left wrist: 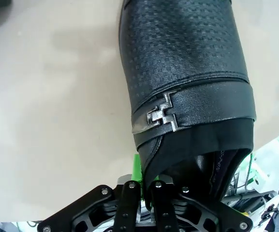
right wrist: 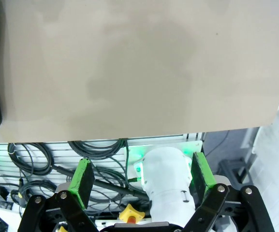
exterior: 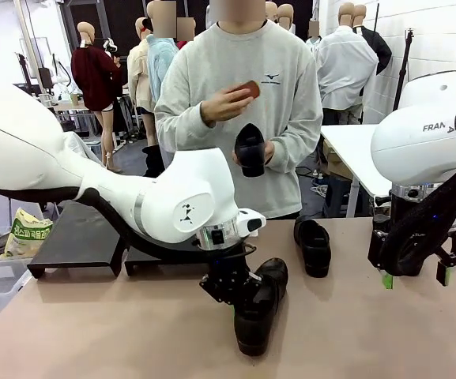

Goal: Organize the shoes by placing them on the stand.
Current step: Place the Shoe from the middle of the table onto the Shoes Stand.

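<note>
My left fingers (exterior: pixel 229 286) are pinched narrow on the back collar of a black shoe with a woven-textured toe, a smooth strap and a small metal buckle (left wrist: pixel 187 72), one finger inside the opening and one outside. The shoe's toe points straight away from them and down toward the smooth beige table (exterior: pixel 117 339). I cannot tell whether the sole has left the table.

I judge it light but floppy. The collar is soft and folds under the pinch, so the toe will likely droop and swing from this hold. The strap looks glossy and slippery, so the padded rim is the better place to grip, taken deep.

My right fingers (right wrist: pixel 83 178) stand wide with nothing between them, hanging above bare table well off to the side of the left fingers.

A second black round-toed shoe (exterior: pixel 314 246) lies beyond the left fingers, between them and the right ones. The low black flat-topped stand (exterior: pixel 77 241) sits beyond the left fingers on the other side, its top clear. Farther out, a person holds a third black shoe (exterior: pixel 250 148) and a small brown pad (exterior: pixel 248 88) over the far edge — worth a wide berth.
</note>
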`<control>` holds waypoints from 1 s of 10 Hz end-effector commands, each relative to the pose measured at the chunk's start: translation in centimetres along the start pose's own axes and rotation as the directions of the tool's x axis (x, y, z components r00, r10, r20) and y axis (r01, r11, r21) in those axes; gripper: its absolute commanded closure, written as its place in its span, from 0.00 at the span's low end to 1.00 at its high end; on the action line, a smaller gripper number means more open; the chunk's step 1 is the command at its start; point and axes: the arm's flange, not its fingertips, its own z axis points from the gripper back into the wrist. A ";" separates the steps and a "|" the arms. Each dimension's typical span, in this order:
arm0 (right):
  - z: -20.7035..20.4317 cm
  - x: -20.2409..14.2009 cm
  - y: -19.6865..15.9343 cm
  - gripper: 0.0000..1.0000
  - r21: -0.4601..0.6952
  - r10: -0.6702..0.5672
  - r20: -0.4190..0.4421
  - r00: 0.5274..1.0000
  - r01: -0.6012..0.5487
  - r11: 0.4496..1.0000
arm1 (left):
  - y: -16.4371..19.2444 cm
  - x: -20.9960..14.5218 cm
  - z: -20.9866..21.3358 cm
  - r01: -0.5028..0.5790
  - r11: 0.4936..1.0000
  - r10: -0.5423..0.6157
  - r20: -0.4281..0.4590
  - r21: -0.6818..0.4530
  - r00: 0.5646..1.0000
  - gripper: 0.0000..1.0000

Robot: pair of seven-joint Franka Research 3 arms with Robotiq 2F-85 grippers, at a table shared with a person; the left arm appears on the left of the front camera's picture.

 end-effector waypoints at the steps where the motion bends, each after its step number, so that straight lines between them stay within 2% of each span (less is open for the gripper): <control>1: 0.2 -0.1 0.3 0.00 0.011 -0.015 -0.007 1.000 0.015 1.000 | 2.8 -3.7 5.4 0.027 0.999 -0.028 0.058 0.018 0.998 1.00; 3: 0.2 -0.1 0.3 0.00 0.011 -0.015 -0.007 1.000 0.015 1.000 | 6.4 -7.0 9.6 -0.020 0.995 0.014 0.064 0.094 0.998 1.00; 4: 0.2 -0.1 0.3 0.00 0.011 -0.015 -0.007 1.000 0.015 1.000 | 9.7 -8.0 11.5 -0.093 0.988 0.076 0.136 0.122 0.988 1.00; 5: 0.2 -0.1 0.3 0.00 0.011 -0.015 -0.007 1.000 0.015 1.000 | 12.8 -8.7 13.3 -0.119 0.984 0.087 0.228 0.130 0.970 1.00; 6: 0.2 -0.1 0.3 0.00 0.011 -0.015 -0.007 1.000 0.015 1.000 | 15.7 -9.3 15.5 -0.128 0.986 0.087 0.320 0.108 0.943 1.00; 7: 0.2 -0.1 0.3 0.00 0.011 -0.015 -0.007 1.000 0.015 1.000 | 17.7 -9.9 17.4 -0.070 0.983 0.010 0.326 0.173 0.945 1.00; 8: 0.2 -0.1 0.3 0.00 0.011 -0.015 -0.007 1.000 0.015 1.000 | 19.6 -10.5 19.3 -0.033 0.988 -0.021 0.349 0.149 0.937 1.00; 9: 0.2 -0.1 0.3 0.00 0.011 -0.015 -0.007 1.000 0.015 1.000 | 21.3 -10.8 20.6 -0.026 0.988 -0.028 0.345 0.153 0.938 1.00; 10: 0.2 -0.1 0.3 0.00 0.011 -0.015 -0.007 1.000 0.015 1.000 | 22.6 -10.7 21.2 -0.070 0.988 0.013 0.379 0.138 0.925 1.00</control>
